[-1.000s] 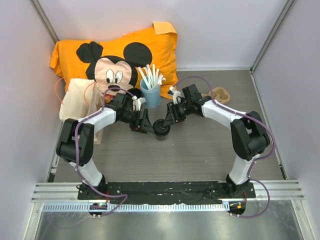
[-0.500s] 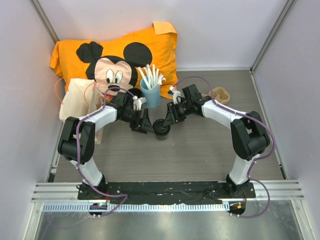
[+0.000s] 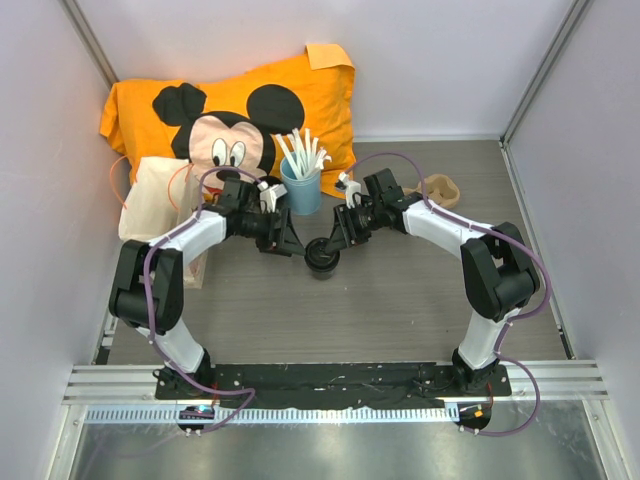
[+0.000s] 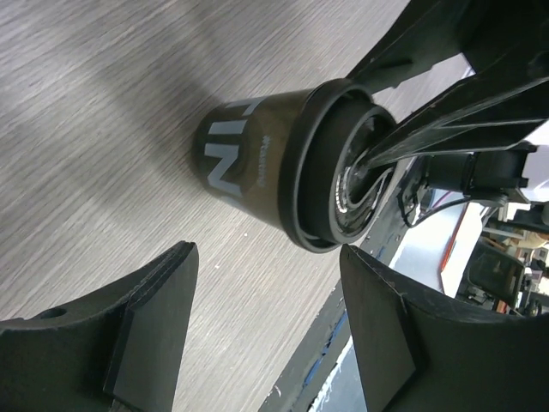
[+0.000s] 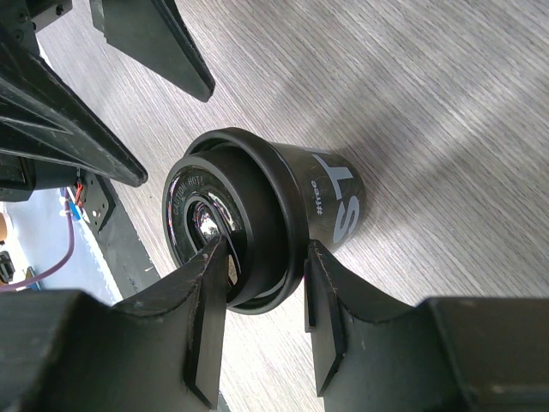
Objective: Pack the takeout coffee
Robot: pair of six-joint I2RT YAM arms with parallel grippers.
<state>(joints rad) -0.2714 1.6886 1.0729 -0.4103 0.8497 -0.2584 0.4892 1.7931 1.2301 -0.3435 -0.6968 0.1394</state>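
Takeout coffee (image 3: 322, 258) stands upright on the table (image 3: 400, 300), axis vertical, between both arms. Right gripper (image 5: 266, 251) is nearer and appears to pinch the rim of the lid (image 5: 257, 184). Left gripper (image 4: 268, 255) is spread wide, with the coffee just beyond its fingertips and untouched.

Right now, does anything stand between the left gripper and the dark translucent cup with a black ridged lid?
Nothing visible: bare table separates the open left gripper from the cup; the right gripper pinches its lid.
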